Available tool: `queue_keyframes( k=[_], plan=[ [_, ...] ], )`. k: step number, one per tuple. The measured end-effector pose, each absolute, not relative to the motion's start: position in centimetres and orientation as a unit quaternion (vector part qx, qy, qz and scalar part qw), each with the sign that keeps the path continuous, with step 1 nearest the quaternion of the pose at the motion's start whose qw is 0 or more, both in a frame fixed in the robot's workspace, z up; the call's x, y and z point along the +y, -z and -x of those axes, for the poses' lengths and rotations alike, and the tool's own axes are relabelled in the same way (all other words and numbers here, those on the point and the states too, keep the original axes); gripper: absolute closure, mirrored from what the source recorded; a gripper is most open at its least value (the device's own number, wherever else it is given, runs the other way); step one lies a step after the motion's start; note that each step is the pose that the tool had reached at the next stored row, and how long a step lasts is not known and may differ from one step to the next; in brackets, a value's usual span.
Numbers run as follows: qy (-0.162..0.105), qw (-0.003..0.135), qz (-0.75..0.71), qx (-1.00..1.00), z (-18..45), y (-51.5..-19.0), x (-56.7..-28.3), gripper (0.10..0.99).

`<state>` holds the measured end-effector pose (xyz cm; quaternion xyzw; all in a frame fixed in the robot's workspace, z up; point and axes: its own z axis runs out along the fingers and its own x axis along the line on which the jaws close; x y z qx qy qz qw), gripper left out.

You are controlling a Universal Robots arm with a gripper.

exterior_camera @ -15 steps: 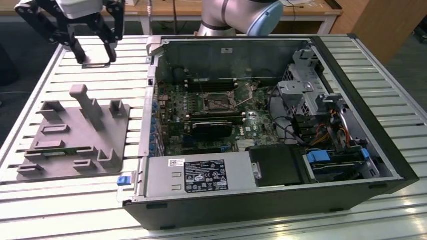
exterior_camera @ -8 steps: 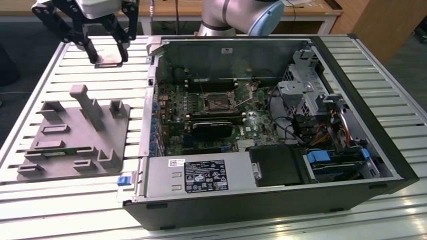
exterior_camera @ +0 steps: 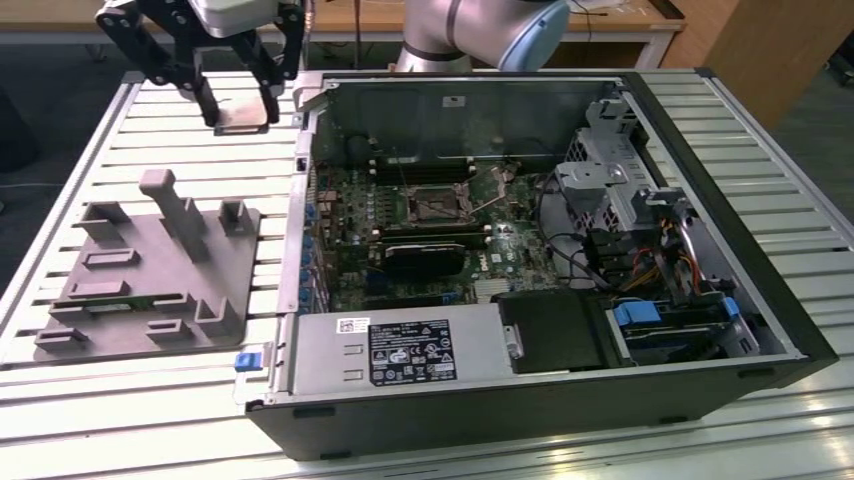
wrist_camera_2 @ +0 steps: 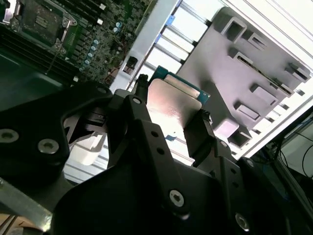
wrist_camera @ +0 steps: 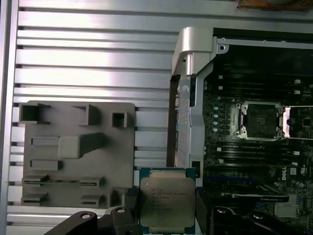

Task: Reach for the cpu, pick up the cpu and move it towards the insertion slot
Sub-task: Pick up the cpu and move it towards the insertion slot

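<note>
The cpu (exterior_camera: 248,120), a flat square chip with a silvery top and green rim, hangs in the air between the black fingers of my gripper (exterior_camera: 246,112), which is shut on it. It is above the slatted table at the exterior view's upper left, just outside the open case wall. Both wrist views show the cpu (wrist_camera: 167,198) (wrist_camera_2: 172,105) clamped at its two side edges. The insertion slot (exterior_camera: 437,205), a dark square socket with a silvery frame, lies open on the motherboard inside the case, toward the exterior view's right of the gripper, and shows in both wrist views (wrist_camera: 258,120) (wrist_camera_2: 43,18).
A grey fixture block (exterior_camera: 147,280) with upright posts lies on the table at the exterior view's left. The open computer case (exterior_camera: 747,300) holds a black card (exterior_camera: 427,258), drive bays and cables; its metal side wall (exterior_camera: 302,190) stands between gripper and socket.
</note>
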<state>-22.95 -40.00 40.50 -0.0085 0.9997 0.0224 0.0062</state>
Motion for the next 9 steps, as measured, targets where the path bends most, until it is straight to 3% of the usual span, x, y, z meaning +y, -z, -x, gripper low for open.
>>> queue_keyframes(
  k=[9],
  plan=[
    [-0.022, 0.006, 0.008, 1.0, 20.0, -40.5, -40.0, 0.545]
  ],
)
